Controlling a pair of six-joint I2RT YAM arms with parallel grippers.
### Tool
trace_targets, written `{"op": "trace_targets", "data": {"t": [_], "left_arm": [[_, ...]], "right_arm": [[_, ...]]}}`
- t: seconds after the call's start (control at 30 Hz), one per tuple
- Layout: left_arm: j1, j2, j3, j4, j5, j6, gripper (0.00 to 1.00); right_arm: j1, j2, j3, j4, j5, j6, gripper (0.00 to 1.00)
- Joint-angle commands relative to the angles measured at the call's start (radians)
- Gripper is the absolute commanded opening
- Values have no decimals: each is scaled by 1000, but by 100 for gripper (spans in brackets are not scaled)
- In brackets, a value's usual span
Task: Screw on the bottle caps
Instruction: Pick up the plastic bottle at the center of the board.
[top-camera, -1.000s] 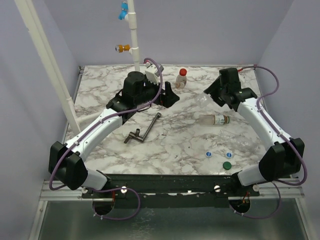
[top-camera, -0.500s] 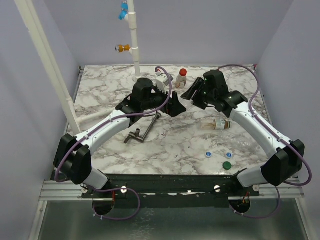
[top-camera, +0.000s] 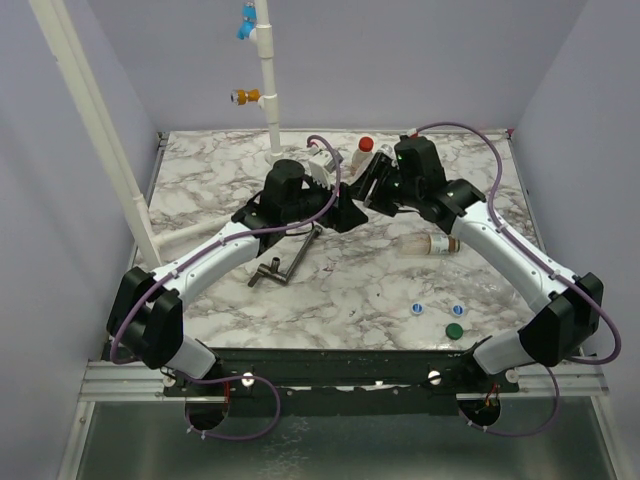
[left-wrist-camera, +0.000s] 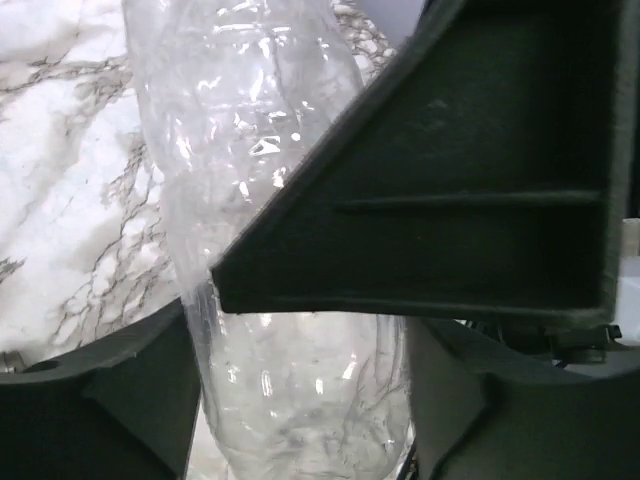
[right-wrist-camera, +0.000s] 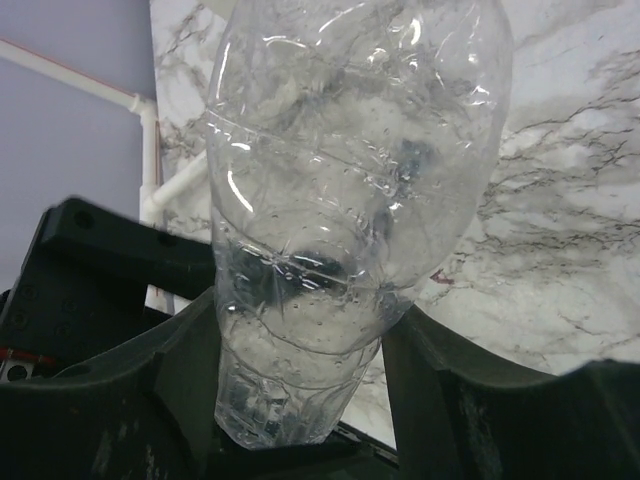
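A clear uncapped bottle (right-wrist-camera: 350, 180) hangs above the table between both arms. My right gripper (right-wrist-camera: 300, 390) is shut on its lower end. My left gripper (left-wrist-camera: 300, 400) has its fingers against both sides of the same bottle (left-wrist-camera: 270, 150), and a black part of the right gripper (left-wrist-camera: 470, 200) crosses that view. From above, the left gripper (top-camera: 345, 212) and right gripper (top-camera: 372, 190) meet at the back centre and hide the bottle. A bottle with a red cap (top-camera: 366, 144) stands behind them. A labelled bottle (top-camera: 430, 244) lies on its side. Two white-and-blue caps (top-camera: 417, 309) (top-camera: 457, 310) and a green cap (top-camera: 454, 330) lie near the front right.
A dark metal crank tool (top-camera: 288, 260) lies left of centre on the marble table (top-camera: 200, 190). A white pipe (top-camera: 270, 90) with an orange fitting (top-camera: 243, 97) and a blue fitting (top-camera: 245, 22) rises at the back. A slanted white pipe (top-camera: 100, 130) runs along the left side.
The right arm carried the clear bottle left toward the centre. The left arm swung right to meet it, and its jaws narrowed onto the bottle.
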Motion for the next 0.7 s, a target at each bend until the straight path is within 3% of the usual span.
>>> {"op": "trace_targets", "data": {"t": [0.0,0.1,0.17,0.33,0.43,0.67], "left_arm": [[-2,-33,-36,74,-31,-47,55],[-2,-40,-60,102,-34,-68,28],[-2,-48,-74,113,-37,-74,19],[-3,-83,-111,125,-48,-67,17],[-3,-106,-138,124,-46,-58,17],[-4,-177,-200,133,-58,-36,17]], "right_arm": [[7,0,20,26,-29,-43,46],[7,-12,18,30,-15,-59,57],[7,-22,17,35,-6,-68,70],[-6,-34,53,-8,87,-108,94],[-54,-44,75,-8,78,-133,99],[-152,-30,105,1,-52,-181,99]]}}
